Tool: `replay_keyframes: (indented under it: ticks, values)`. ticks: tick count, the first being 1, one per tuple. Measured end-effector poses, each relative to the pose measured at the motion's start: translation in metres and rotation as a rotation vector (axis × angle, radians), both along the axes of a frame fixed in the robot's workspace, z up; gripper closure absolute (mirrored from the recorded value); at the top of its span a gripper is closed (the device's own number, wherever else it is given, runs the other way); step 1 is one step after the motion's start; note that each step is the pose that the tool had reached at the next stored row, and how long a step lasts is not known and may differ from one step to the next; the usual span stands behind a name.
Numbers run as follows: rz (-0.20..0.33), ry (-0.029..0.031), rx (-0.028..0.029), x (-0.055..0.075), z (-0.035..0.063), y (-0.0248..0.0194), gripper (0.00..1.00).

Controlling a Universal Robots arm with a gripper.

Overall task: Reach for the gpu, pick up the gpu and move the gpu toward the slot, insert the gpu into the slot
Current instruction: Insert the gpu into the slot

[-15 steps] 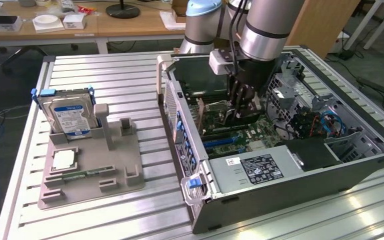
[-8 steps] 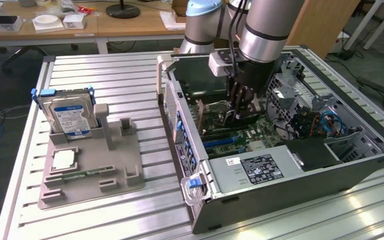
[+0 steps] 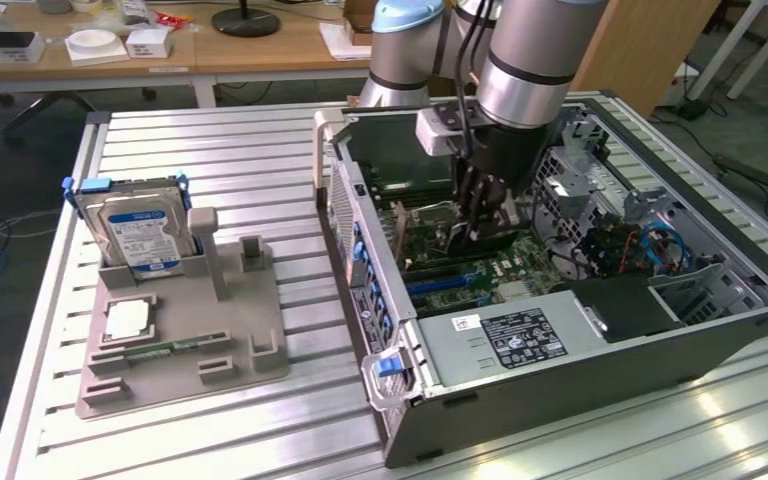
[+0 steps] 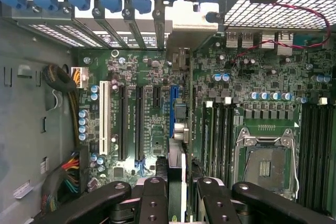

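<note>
My gripper (image 3: 475,228) reaches down inside the open computer case (image 3: 357,200), over the green motherboard (image 3: 491,268). Its black fingers (image 4: 152,192) are shut on the gpu (image 4: 177,156), a thin dark card that the wrist view shows edge-on between them. The card hangs upright and lines up along the slot (image 4: 172,103), the long blue connector strip on the board. The card's lower edge is at or just above that strip; I cannot tell whether it touches. In the exterior view the gpu (image 3: 494,238) is a dark slab below the fingers.
Black expansion slots (image 4: 122,124) and a white one (image 4: 104,119) lie beside the blue strip. The silver processor socket (image 4: 265,156) and memory strips (image 4: 220,129) are on its other side. Cables (image 3: 651,245) and a power supply (image 3: 511,335) crowd the case. A grey holder (image 3: 184,340) with a hard drive (image 3: 137,230) stands at the exterior view's left.
</note>
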State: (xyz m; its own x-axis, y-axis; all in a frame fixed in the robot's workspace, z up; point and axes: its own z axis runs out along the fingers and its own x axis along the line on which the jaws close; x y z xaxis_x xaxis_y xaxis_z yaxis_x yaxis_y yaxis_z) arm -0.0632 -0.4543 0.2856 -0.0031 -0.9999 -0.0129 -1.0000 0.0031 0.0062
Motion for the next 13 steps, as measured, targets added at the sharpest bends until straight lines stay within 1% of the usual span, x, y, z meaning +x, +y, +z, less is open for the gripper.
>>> replay_keyframes:
  ticks: [13]
  values:
    - [0.0,0.0,-0.0001,-0.0016,-0.0072,0.0,0.74]
